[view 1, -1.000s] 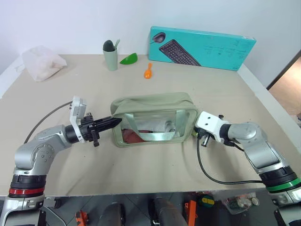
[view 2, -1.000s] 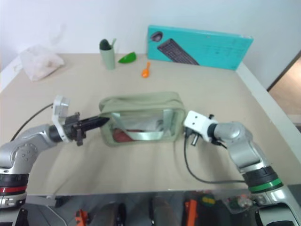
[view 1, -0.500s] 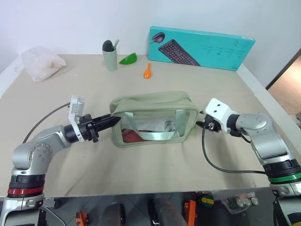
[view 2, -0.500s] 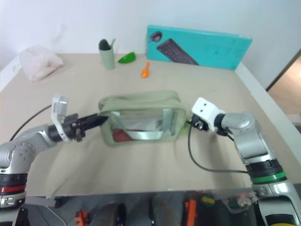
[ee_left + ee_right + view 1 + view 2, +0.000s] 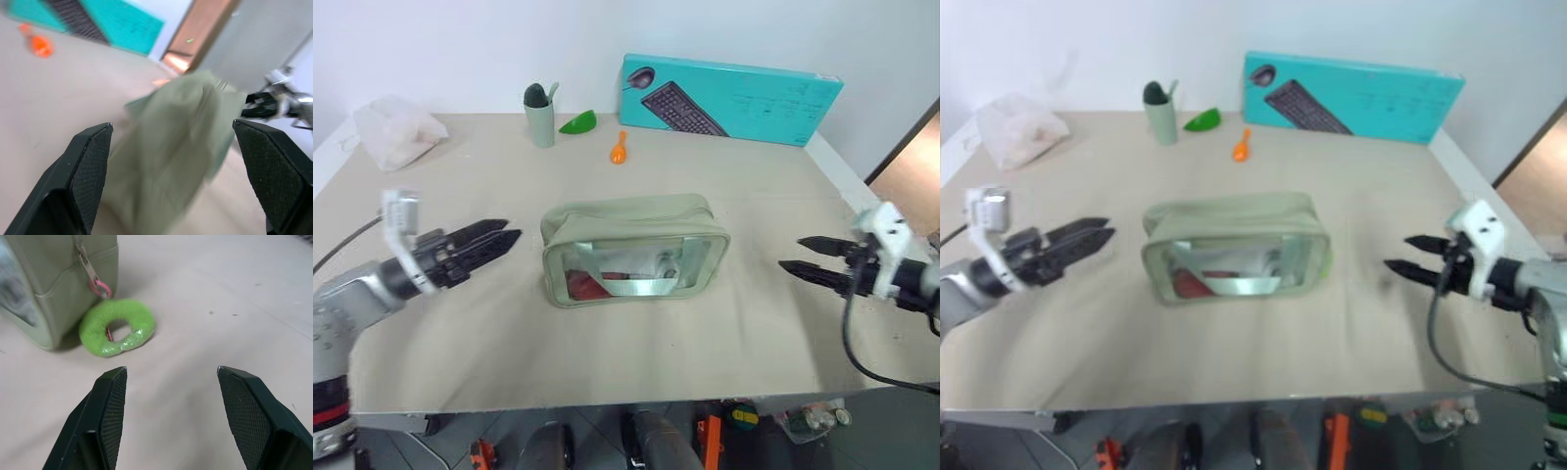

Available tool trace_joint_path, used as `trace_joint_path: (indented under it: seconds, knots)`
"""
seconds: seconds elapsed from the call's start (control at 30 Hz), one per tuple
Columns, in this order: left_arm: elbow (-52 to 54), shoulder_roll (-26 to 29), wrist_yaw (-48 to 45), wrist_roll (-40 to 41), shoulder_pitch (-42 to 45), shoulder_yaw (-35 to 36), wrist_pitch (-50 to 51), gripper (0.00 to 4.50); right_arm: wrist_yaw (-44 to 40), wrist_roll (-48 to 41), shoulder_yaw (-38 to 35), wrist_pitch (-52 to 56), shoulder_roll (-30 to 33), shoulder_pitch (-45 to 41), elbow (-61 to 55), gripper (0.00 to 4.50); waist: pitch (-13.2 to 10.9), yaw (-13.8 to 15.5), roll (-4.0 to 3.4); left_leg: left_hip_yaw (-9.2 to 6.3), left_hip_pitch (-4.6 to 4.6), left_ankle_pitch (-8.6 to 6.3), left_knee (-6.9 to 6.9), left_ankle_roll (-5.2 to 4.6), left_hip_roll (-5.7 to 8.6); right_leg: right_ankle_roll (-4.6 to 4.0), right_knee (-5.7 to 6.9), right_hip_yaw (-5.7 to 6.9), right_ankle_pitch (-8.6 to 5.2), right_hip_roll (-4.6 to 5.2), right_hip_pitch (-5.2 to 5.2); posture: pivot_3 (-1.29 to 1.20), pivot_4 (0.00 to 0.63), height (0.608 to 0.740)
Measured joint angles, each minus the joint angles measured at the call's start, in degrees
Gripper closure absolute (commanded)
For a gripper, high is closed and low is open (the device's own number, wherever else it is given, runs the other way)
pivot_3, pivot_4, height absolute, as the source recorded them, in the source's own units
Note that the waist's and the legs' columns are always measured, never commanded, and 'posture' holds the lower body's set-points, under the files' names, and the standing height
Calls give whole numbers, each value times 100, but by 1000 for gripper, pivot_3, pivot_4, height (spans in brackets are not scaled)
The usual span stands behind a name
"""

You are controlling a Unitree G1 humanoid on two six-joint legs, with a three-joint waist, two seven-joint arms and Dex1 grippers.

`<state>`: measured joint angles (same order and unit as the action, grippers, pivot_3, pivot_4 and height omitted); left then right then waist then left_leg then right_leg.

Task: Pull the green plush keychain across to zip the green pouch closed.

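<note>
The green pouch (image 5: 631, 250) stands in the middle of the table with its clear window facing me and its top zipper drawn across. The green plush keychain (image 5: 117, 333) lies curled in a ring on the table at the pouch's right end, tied by a pink loop (image 5: 101, 288) to the zipper pull. My right gripper (image 5: 791, 253) hovers open to the right of the pouch, pointing at it and holding nothing. My left gripper (image 5: 507, 231) is open and empty, a short way off the pouch's left end.
At the back stand a teal keyboard box (image 5: 734, 98), a sage cup (image 5: 540, 116), a glossy green leaf-shaped piece (image 5: 579, 122) and an orange spoon (image 5: 620, 149). A white plastic bag (image 5: 396, 132) lies at the back left. The table's right edge runs close behind my right gripper.
Both grippers have opened and drawn away from the pouch's ends, the left one leftward, the right one rightward and up. The keychain now lies loose on the table.
</note>
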<state>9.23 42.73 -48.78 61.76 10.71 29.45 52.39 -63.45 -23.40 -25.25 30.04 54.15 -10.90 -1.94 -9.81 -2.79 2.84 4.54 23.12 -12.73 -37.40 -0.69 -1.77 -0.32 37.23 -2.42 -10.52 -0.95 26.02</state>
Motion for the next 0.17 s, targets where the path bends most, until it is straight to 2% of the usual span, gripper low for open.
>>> trace_joint_path:
  seconds: [0.17]
  knots:
    - [-223, 109, -40, -28, -559, 214, 54, 411, 203, -350, -330, 233, -10, 170, -416, 1493, -1, 23, 2, -11, -3, 7, -11, 1, 1, -36, -6, 17, -23, 4, -7, 0, 150, 740]
